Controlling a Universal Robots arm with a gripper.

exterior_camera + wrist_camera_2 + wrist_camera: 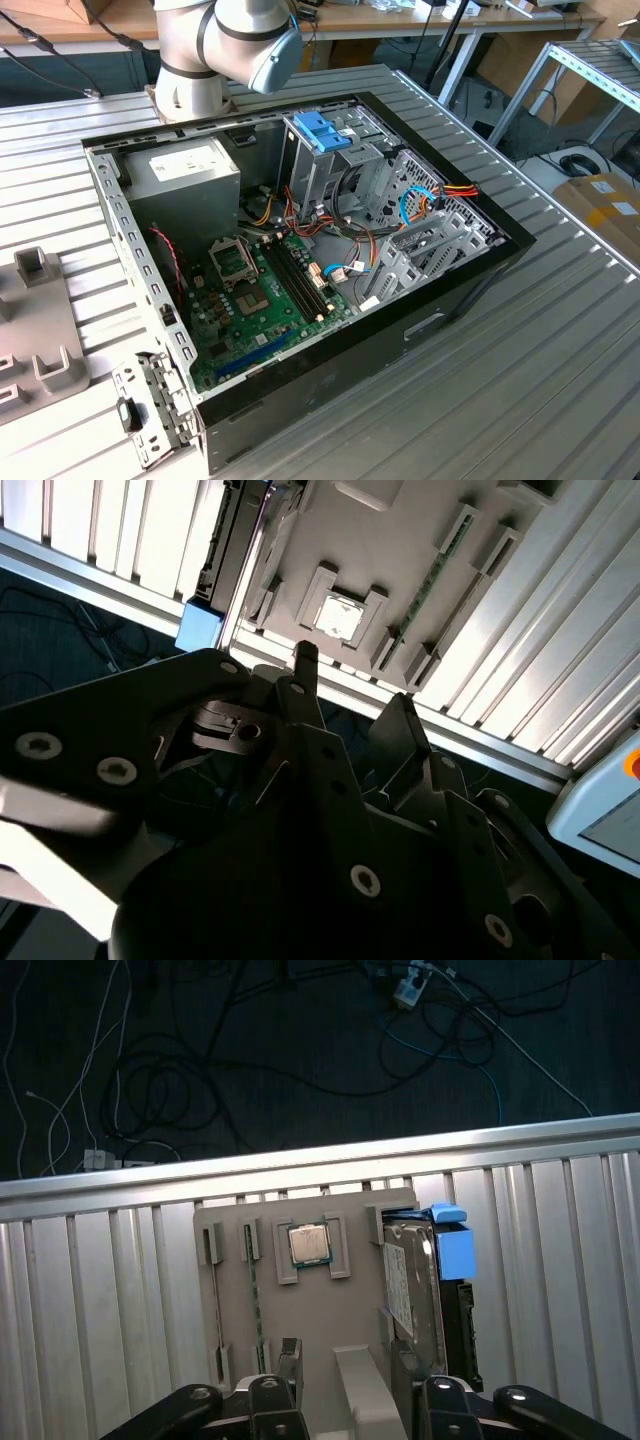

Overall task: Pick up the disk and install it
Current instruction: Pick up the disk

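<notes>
The disk (418, 1295) stands on its edge in a slot at one side of a grey holder tray (350, 1215), with its blue carrier frame (452, 1250) at the end nearest the table edge. In the second wrist view the disk (236, 550) is a thin dark edge with a blue corner (200, 626). My gripper (345, 1360) hangs above the tray, open, with nothing held, its middle off to the side of the disk. One black fingertip (402, 1360) is close to the disk's near end. In the second wrist view the gripper (352, 695) shows both fingers spread.
The tray also holds a processor chip (308, 1244) and a memory stick (254, 1295). It lies on a ribbed metal table (100, 1290) near the edge, with cables on the dark floor beyond. An open computer case (300, 250) has a blue-handled drive cage (322, 130).
</notes>
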